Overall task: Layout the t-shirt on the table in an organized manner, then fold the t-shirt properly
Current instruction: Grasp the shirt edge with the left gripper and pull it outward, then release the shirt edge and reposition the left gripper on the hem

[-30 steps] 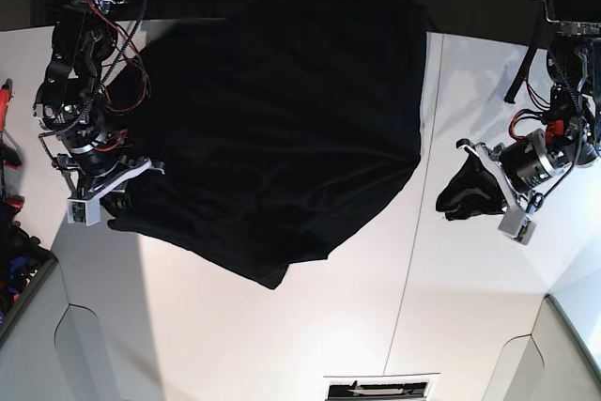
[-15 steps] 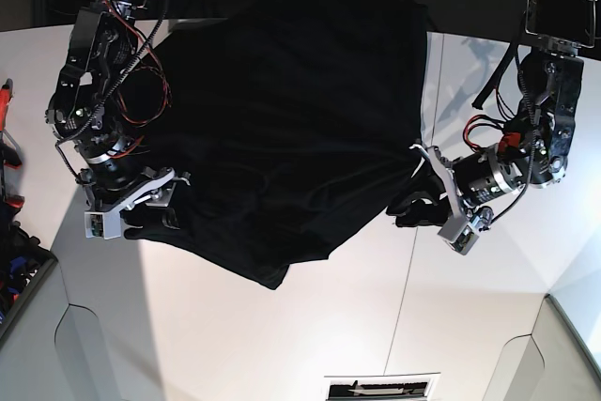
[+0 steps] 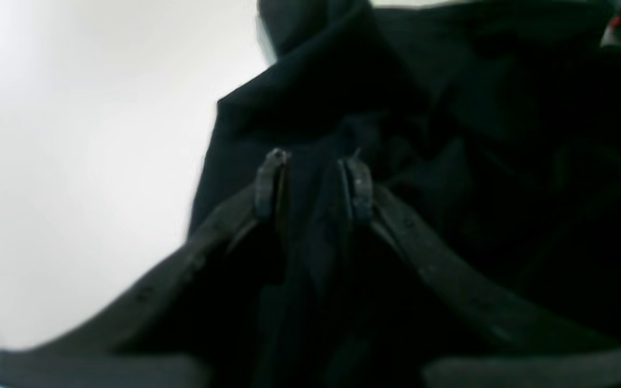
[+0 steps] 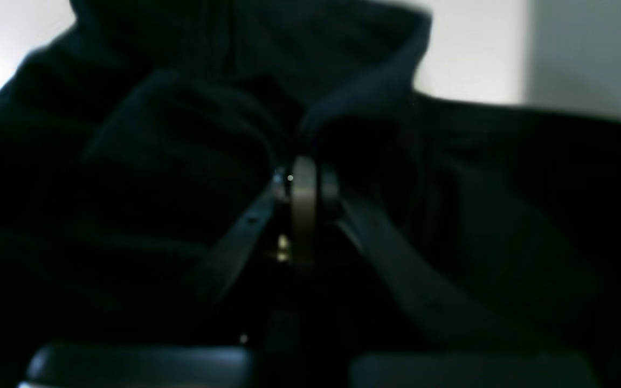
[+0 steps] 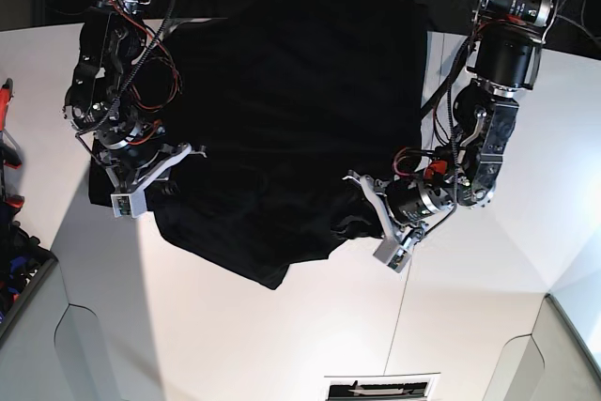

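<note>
My bench [image 5: 282,335] is a wide white top with a thin dark seam running toward its near edge; behind it the room is dark. The t-shirt [image 5: 282,119] lies spread over the far middle of the bench, a crumpled black mass with no clear long axis; I cannot tell which way its collar points. My left pincer [image 3: 313,183] stands narrowly apart with nothing between the fingers. My right pincer [image 4: 302,188] is pinched tight on the t-shirt's edge.
</note>
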Motion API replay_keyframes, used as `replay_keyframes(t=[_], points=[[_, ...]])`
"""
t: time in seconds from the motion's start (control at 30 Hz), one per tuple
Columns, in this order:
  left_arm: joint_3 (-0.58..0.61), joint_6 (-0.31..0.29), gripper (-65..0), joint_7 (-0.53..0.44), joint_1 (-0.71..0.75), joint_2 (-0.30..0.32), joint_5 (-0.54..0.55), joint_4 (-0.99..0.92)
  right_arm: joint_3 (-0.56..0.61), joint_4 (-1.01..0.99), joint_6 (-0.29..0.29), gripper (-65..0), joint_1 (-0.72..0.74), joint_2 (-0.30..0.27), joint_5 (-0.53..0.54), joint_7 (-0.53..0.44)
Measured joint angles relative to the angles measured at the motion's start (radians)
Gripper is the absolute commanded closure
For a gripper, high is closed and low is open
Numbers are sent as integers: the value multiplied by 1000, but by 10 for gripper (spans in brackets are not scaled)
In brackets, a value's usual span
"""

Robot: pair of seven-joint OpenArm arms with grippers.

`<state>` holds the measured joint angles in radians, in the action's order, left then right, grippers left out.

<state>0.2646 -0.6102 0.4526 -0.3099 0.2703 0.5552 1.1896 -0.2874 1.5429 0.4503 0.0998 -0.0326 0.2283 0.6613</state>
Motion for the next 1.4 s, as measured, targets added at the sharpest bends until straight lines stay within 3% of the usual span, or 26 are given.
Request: replay_keyframes(t=[0.07, 0.3, 0.4, 0.47, 0.7, 0.83, 0.87, 0.93, 0.97, 1.1, 1.2, 1.4], points=[[0, 1, 0, -17, 0, -25, -50, -35, 1, -3, 3, 0, 0, 0, 0, -7], [2, 0, 0, -76, 0, -20, -91, -150, 1, 55, 17, -17, -6, 0, 2, 1], [2, -4, 0, -96, -4, -6, -89, -179, 1, 164, 21, -273, -5, 0, 45, 48], [2, -9, 0, -114, -4, 6, -83, -197, 1, 231, 25, -316, -2, 0, 90, 78], [2, -23, 0, -140, -8, 82, -81, -220, 35, 228, 89, -314, -26, 2, 139, 103], [2, -23, 0, -140, -9, 111, -80, -220, 99, 155, 99, -296, -45, 2, 70, 65], [2, -22, 0, -139, -9, 116, -80, -220, 114, 124, 102, -241, -48, 2, 42, 45], [2, -23, 0, -139, -10, 126, -79, -220, 134, 51, 105, -46, -51, 0, -20, 11], [2, -22, 0, -138, -10, 129, -79, -220, 138, 18, 105, 0, -51, 0, -53, 0], [2, -23, 0, -131, -9, 155, -76, -220, 138, -78, 81, 0, -52, -12, -117, -88], [2, -23, 0, -89, -10, 188, -48, -219, 139, -91, 37, 0, -51, -48, -116, -101], [2, -32, 0, -60, 19, 269, 42, -216, 80, -91, 14, 0, -53, -106, -101, -79]])
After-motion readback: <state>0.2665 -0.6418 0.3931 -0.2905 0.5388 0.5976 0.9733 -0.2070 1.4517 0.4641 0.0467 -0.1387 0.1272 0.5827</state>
